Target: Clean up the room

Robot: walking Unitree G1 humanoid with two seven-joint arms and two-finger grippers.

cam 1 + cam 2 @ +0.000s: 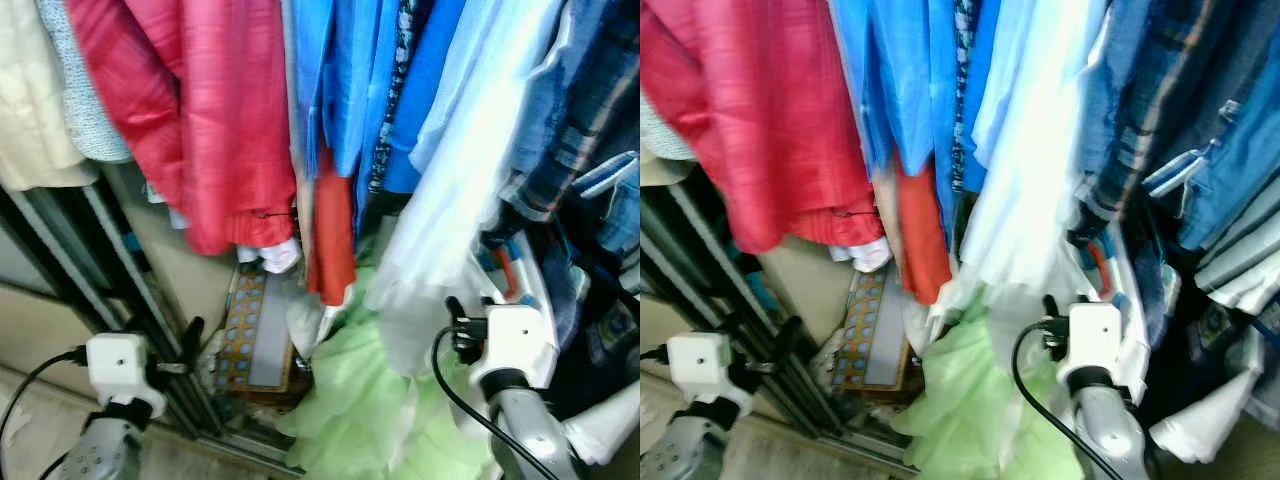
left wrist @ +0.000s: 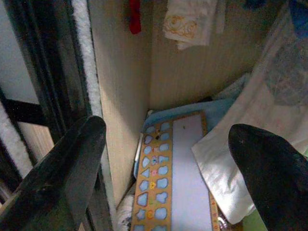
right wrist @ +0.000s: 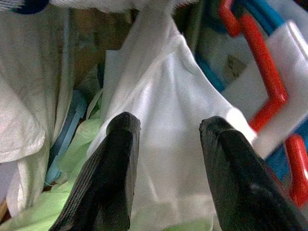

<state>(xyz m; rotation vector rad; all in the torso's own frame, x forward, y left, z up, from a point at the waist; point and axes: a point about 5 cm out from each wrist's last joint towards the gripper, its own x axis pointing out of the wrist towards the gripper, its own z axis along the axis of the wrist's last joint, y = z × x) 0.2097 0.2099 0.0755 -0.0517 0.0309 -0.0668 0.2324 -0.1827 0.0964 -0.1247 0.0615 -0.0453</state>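
An open wardrobe holds a rail of hanging clothes. At far left hangs a cream garment [image 1: 35, 110], then a red jacket [image 1: 205, 120], blue shirts [image 1: 370, 90], a pale white shirt [image 1: 470, 170] and plaid and denim shirts [image 1: 590, 100]. Low on the left, the left gripper [image 2: 166, 159], fingers spread wide and holding nothing, points past the dark sliding-door frame [image 1: 110, 270] at a shape-puzzle board [image 2: 175, 178] on the wardrobe floor. A light green garment [image 1: 365, 400] is heaped beside the board. The right gripper [image 3: 166, 139], fingers apart, faces white cloth [image 3: 168, 120] near red hangers [image 3: 262, 72].
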